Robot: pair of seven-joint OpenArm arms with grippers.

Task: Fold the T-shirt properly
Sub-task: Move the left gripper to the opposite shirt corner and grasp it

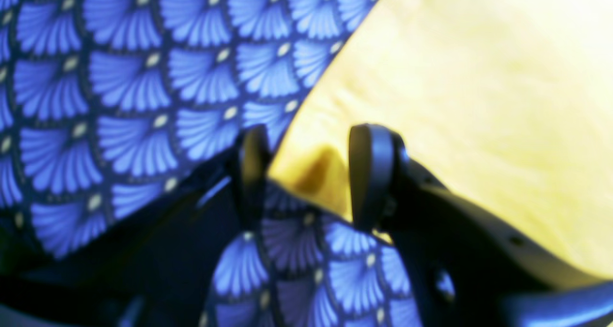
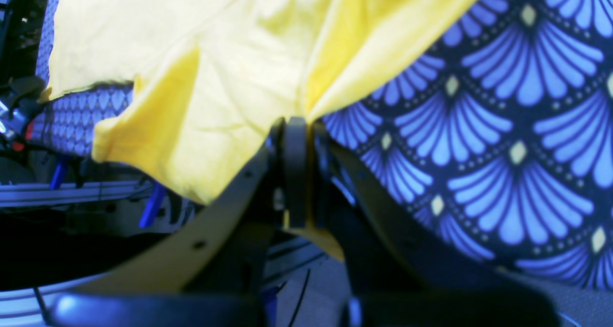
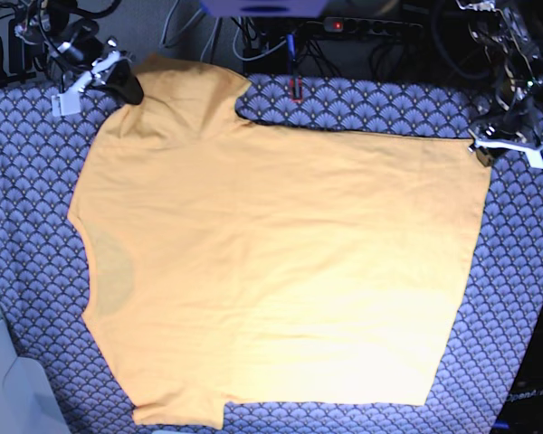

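The T-shirt (image 3: 281, 271) lies spread flat across the middle of the base view, on a purple-grey fan-patterned cloth (image 3: 525, 271) that covers the table. Its neckline sits at the left edge of the frame, one sleeve points to the upper left and the other to the lower left, and the hem runs down the right side.

The right gripper (image 3: 118, 80) is at the upper left of the base view, at the shoulder end of the upper sleeve. In the right wrist view its jaws are pressed together on a pinch of the yellow fabric (image 2: 230, 92), which rises in folds from the right gripper (image 2: 297, 126) and hangs slightly lifted off the patterned cloth (image 2: 503, 150).

The left gripper (image 3: 489, 149) is at the upper right of the base view, at the top corner of the hem. In the left wrist view the left gripper (image 1: 306, 174) stands with its jaws apart, straddling the shirt's corner (image 1: 316, 174) where it meets the patterned cloth (image 1: 119, 102); the fingers are not clamped on the fabric, which simply lies between them.
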